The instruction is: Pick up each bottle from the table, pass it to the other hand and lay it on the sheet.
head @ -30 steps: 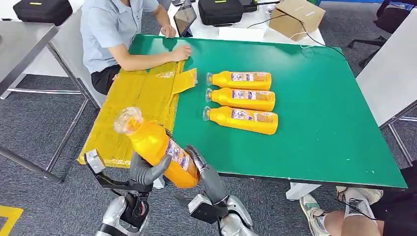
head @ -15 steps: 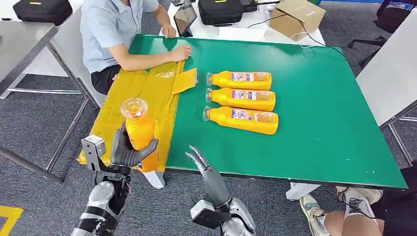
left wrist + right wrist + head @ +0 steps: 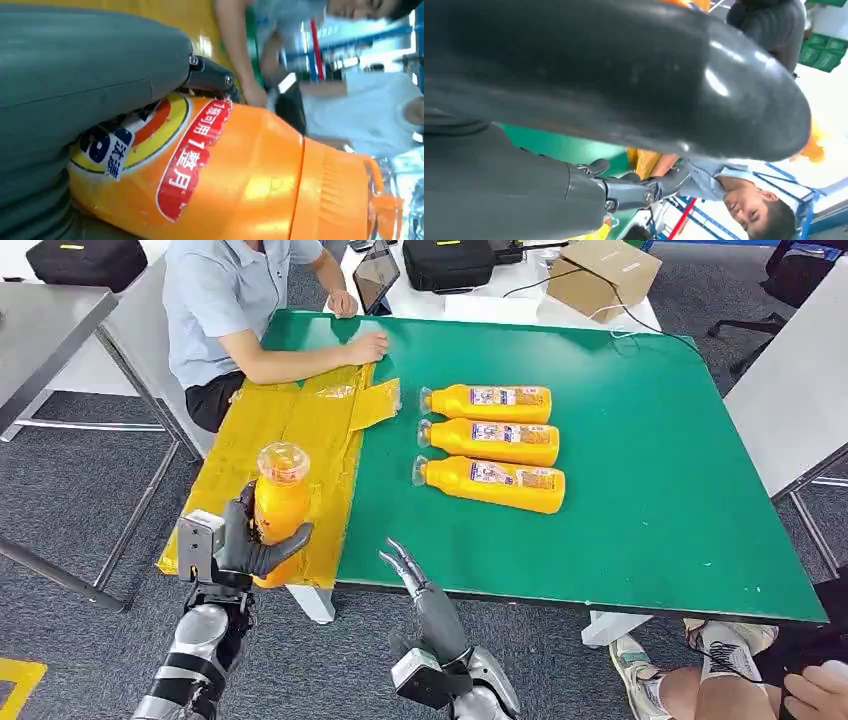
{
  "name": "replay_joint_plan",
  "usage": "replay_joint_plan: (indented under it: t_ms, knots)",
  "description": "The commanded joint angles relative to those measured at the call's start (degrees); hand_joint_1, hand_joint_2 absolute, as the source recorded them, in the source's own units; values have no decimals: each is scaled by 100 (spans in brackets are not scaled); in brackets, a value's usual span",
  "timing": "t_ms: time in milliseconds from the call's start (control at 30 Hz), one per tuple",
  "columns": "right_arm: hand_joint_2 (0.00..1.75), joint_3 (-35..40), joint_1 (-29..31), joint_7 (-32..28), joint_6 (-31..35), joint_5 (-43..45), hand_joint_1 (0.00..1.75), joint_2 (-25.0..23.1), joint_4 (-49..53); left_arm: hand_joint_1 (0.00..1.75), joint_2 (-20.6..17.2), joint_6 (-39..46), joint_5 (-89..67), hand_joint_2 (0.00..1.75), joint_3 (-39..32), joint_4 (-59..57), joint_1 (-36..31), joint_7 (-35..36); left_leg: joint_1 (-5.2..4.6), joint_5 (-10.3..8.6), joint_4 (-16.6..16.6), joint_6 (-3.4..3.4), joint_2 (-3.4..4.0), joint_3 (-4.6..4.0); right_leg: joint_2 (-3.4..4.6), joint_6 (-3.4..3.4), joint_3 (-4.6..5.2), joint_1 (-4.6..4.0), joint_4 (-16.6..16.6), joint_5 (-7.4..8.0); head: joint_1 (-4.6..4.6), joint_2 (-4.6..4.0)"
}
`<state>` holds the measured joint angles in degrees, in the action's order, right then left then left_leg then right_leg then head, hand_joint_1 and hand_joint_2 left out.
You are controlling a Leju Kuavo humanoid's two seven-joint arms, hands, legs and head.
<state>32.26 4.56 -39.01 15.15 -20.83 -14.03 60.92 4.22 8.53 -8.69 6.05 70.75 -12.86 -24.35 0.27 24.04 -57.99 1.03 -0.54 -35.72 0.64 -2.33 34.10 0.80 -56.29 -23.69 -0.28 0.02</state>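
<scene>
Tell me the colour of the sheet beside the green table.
Yellow. The sheet shows best in the head view.

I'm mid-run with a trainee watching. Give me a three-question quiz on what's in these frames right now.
1. True or false: the right hand holds a bottle.
2. How many bottles lie on the green table? A) two B) three C) four
3. Fill in: the left hand grips the held bottle over the near end of the yellow ____.

Key: 1 false, it holds nothing, fingers apart. 2 B: far bottle, middle bottle, near bottle. 3 sheet.
</scene>
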Motion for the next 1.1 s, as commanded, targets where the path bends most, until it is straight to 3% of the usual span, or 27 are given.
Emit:
replay_joint_plan:
  t_ms: [33, 367, 700, 733, 767, 967, 1000, 1033, 1067, 1100]
  knots:
    - [0, -18, 96, -42, -287, 5, 0, 151, 144, 175, -367, 1013, -3104, 175, 512, -1540, -1367, 429, 5, -2, 1, -5, -24, 9, -32, 8, -16, -6, 2, -7, 0, 0]
    - [0, 98, 131, -54, -573, 18, 0, 123, -34, 175, -455, 861, -5264, 175, 1523, -4389, -2856, 1084, 3, -3, 4, -4, -20, 24, -29, 11, -37, -1, 5, -6, 0, 0]
    - [0, 96, 45, -99, -470, 31, 0, 129, -220, 175, -296, 370, -5186, 175, 1393, -4979, -2870, 926, 2, -2, 4, 0, -5, 18, -14, 6, -23, -2, 6, -3, 2, 0]
    - [0, 88, 40, -99, -454, 36, 0, 130, -230, 173, -263, 261, -5092, 175, 1315, -4989, -2845, 884, 4, 3, 4, -1, -3, 30, -15, 9, -37, -4, 8, -7, 0, 0]
    - [0, 78, 38, -99, -441, 41, 0, 130, -242, 145, -233, 147, -5018, 175, 1253, -5002, -2833, 880, 2, -1, 3, 0, -2, 19, -13, 6, -25, -1, 6, -3, 2, 0]
    - [0, 78, 38, -99, -441, 41, 0, 130, -242, 145, -233, 147, -5018, 175, 1253, -5002, -2833, 880, 2, -2, 4, -1, -2, 22, -11, 8, -31, -1, 8, -1, 2, 0]
    - [0, 78, 38, -99, -441, 41, 0, 130, -242, 73, -233, 147, -5018, 175, 1253, -5002, -2833, 880, 0, -4, 5, 0, -5, 17, -11, 6, -25, 2, 7, 0, 2, 0]
    - [0, 61, 51, -99, -432, 55, 0, 126, -281, 19, -196, -149, -4849, 175, 1124, -5007, -2835, 877, 2, 0, 8, -3, -3, 33, -14, 11, -42, -1, 10, -5, 2, 0]
    - [0, 53, 60, -99, -409, 60, 0, 125, -302, 0, -165, -319, -4685, 175, 994, -5003, -2824, 881, 0, -3, 5, -1, -7, 22, -14, 7, -32, 2, 7, -3, 2, 0]
    - [0, 53, 103, -99, -406, 72, 0, 104, -328, 0, -108, -480, -4522, 175, 866, -5012, -2837, 876, 1, 2, 6, -3, -5, 35, -16, 11, -45, -1, 9, -7, 2, 0]
